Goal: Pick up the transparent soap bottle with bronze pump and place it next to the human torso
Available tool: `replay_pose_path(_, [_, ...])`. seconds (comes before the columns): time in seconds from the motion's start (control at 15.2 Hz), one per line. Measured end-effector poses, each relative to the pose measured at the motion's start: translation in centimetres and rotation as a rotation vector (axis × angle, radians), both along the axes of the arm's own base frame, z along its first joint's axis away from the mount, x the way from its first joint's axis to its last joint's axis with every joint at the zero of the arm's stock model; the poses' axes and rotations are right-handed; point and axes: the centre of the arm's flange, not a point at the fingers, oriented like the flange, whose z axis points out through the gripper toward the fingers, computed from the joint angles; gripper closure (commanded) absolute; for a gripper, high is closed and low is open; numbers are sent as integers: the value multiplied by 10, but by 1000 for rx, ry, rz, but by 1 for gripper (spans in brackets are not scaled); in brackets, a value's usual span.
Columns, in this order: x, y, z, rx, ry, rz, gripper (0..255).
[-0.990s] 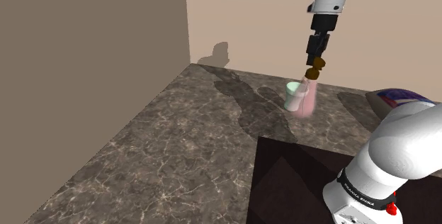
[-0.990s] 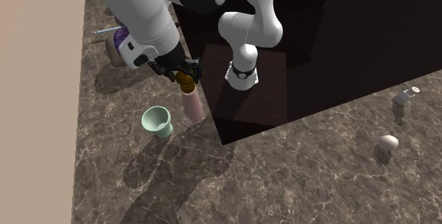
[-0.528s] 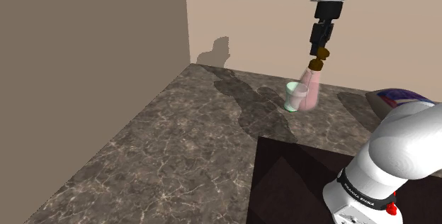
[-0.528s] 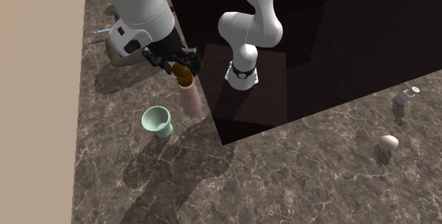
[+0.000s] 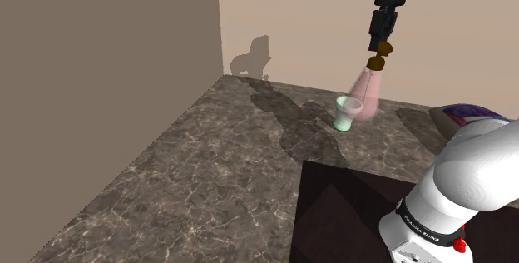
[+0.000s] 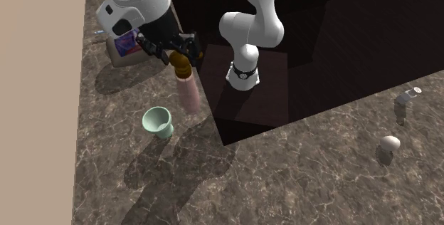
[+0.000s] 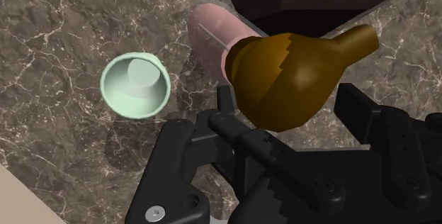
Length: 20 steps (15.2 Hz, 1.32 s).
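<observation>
One pinch carries everything: in the shoulder view the gripper [image 5: 381, 43] hangs the pinkish soap bottle [image 5: 366, 95] tilted, off the counter [image 5: 216, 161] as I judge, near the green cup [image 5: 344, 113]; in the second exterior view a white and purple object [image 6: 127, 44], I suppose the torso, stands close behind the arm. In the wrist view both fingers [image 7: 352, 103] clamp only the round bronze pump [image 7: 297, 70]; a quick swing may let it slip out, or knock the cup.
</observation>
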Motion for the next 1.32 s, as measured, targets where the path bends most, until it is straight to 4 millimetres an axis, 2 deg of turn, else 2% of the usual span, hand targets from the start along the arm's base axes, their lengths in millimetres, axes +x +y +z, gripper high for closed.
replay_pose_path(1.32, [-1,1,106,0,0,0,255])
